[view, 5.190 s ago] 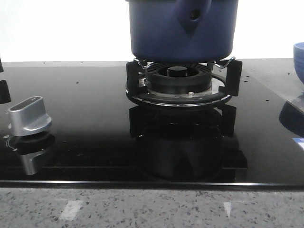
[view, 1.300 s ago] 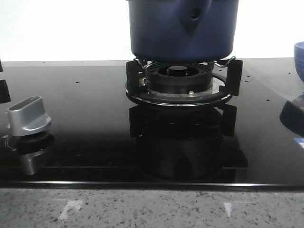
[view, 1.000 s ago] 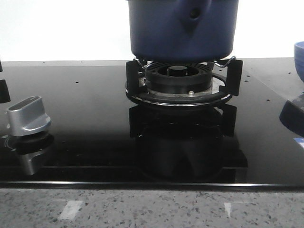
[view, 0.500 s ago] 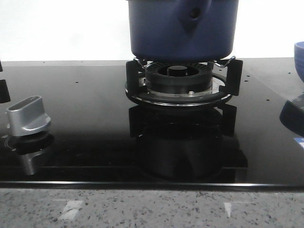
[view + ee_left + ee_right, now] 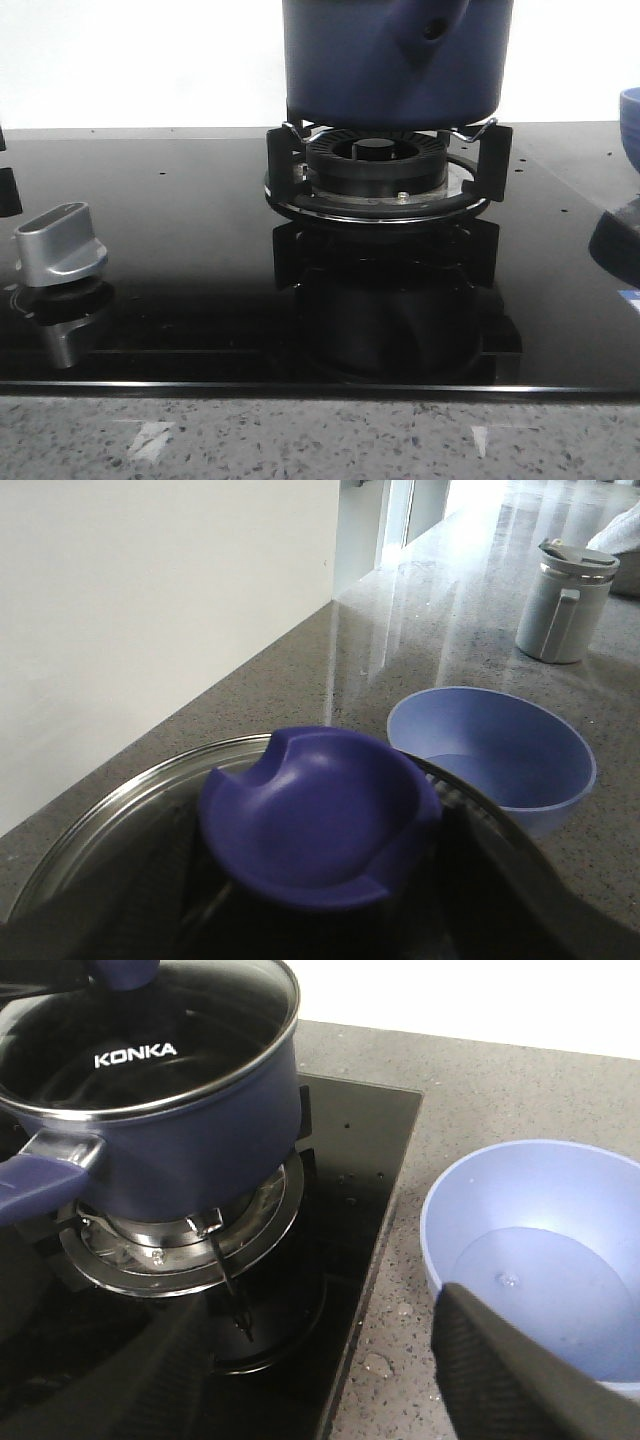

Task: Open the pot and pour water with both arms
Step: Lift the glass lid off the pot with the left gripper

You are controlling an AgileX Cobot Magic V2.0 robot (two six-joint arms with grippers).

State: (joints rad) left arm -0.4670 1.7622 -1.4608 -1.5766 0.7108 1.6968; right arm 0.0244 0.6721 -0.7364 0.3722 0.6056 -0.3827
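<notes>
While the front view shows neither gripper, it shows the pot (image 5: pixel 398 60) resting on the burner grate (image 5: pixel 385 175) on the black cooktop (image 5: pixel 180 250). A silver control knob (image 5: pixel 60 243) stands near the cooktop's left front.

From the left wrist view, the left gripper's dark fingers (image 5: pixel 500 855) flank the blue lid knob (image 5: pixel 320 815) above the glass lid (image 5: pixel 120 820); whether they clamp it cannot be determined. A light-blue bowl (image 5: pixel 490 750) sits beyond, with a grey canister (image 5: pixel 565 600) farther off.

From the right wrist view, one right finger (image 5: pixel 520 1375) overlaps the bowl (image 5: pixel 540 1250); its jaw state cannot be determined. The lidded pot (image 5: pixel 170 1110) sits over the grate (image 5: pixel 180 1245).
</notes>
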